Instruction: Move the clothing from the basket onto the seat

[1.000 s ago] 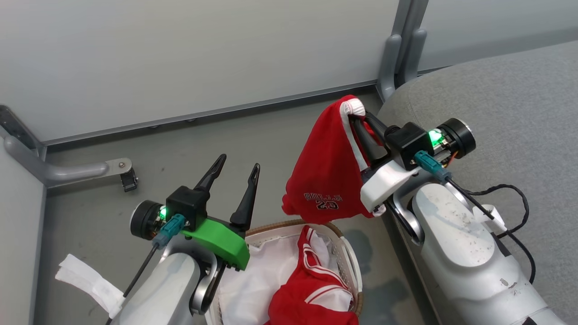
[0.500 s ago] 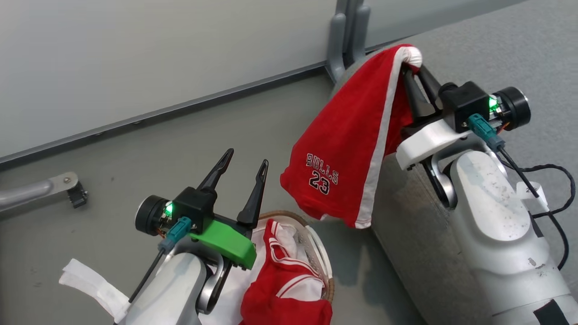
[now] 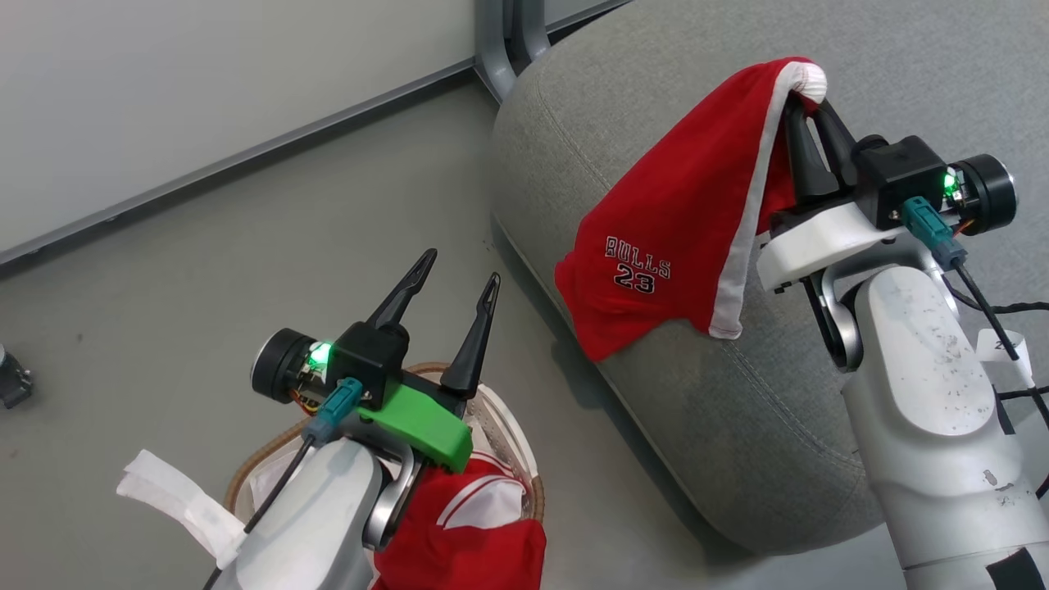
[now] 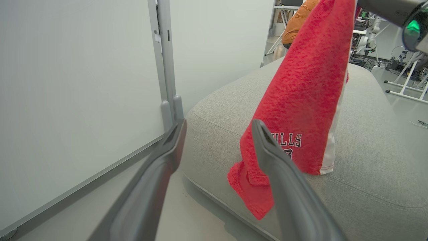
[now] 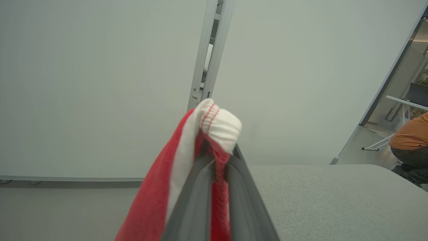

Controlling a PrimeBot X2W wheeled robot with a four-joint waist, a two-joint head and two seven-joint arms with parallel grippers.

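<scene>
My right gripper (image 3: 807, 102) is shut on the white waistband of red shorts (image 3: 680, 238) printed "BULLS 23". They hang over the near corner of the grey seat (image 3: 926, 74); the lower hem drapes past its rounded edge. In the right wrist view the fingers (image 5: 197, 187) pinch the bunched waistband (image 5: 219, 125). My left gripper (image 3: 459, 274) stands open and empty above the basket (image 3: 516, 434), apart from the shorts (image 4: 301, 100). A second red and white garment (image 3: 475, 533) lies in the basket, partly hidden by my left arm.
A pale partition wall (image 3: 205, 90) with a grey post (image 3: 504, 41) runs behind the seat. Grey floor (image 3: 205, 270) lies between wall, basket and seat. A person in an orange top (image 5: 409, 137) crouches far off to the right. Black cables (image 3: 1012, 307) trail over the seat.
The head camera has swung right, so the seat now takes up more of the picture. My right gripper has carried the shorts from beside the seat to over its corner. The left gripper stays open.
</scene>
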